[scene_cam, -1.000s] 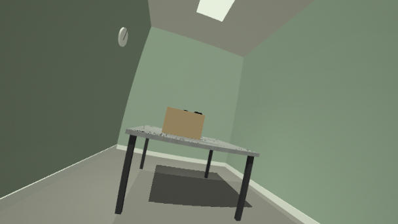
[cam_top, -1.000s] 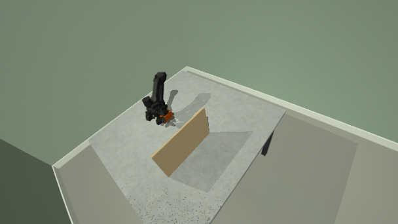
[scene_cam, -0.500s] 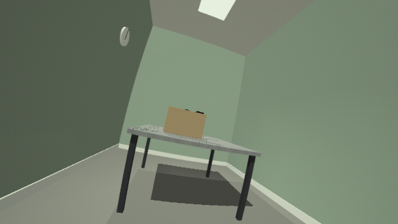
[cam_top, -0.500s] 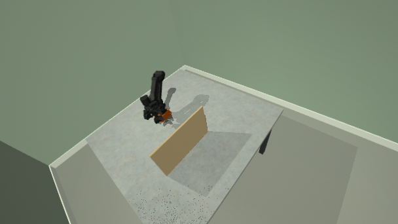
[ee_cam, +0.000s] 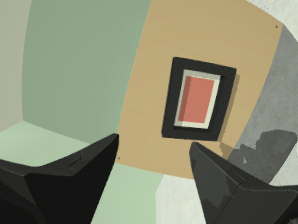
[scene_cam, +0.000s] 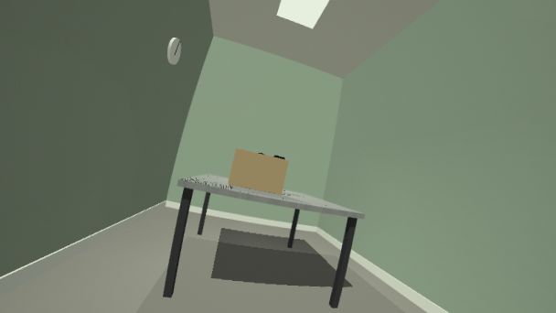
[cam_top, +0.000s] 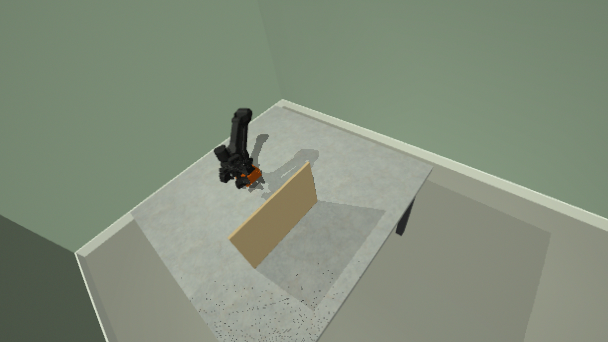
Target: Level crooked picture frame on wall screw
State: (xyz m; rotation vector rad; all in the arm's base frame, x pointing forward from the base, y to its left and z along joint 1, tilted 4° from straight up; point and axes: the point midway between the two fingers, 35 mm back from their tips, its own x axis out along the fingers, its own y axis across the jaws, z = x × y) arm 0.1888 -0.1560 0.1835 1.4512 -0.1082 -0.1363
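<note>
The picture frame (ee_cam: 171,102), black around a white mount and a red picture, hangs on the tan board (ee_cam: 145,75) (cam_top: 270,225) (scene_cam: 258,171). In the wrist view its left edge is not parallel to the board's left edge: the gap is narrower at the image's top than at its bottom, so it hangs slightly crooked. The wall screw and the frame's back are hidden. My gripper (ee_cam: 155,143) is open and empty, its fingers partway apart. Its right fingertip appears just below the frame in the image; I cannot tell how far in front of it. The top and exterior views see the board's back.
The black arm (cam_top: 241,130) rises from its orange base (cam_top: 255,176) behind the board on the grey table (cam_top: 185,220) (scene_cam: 315,205). In the wrist view shadows fall beside the frame and over the table. A wall clock (scene_cam: 173,51) is on the dark wall.
</note>
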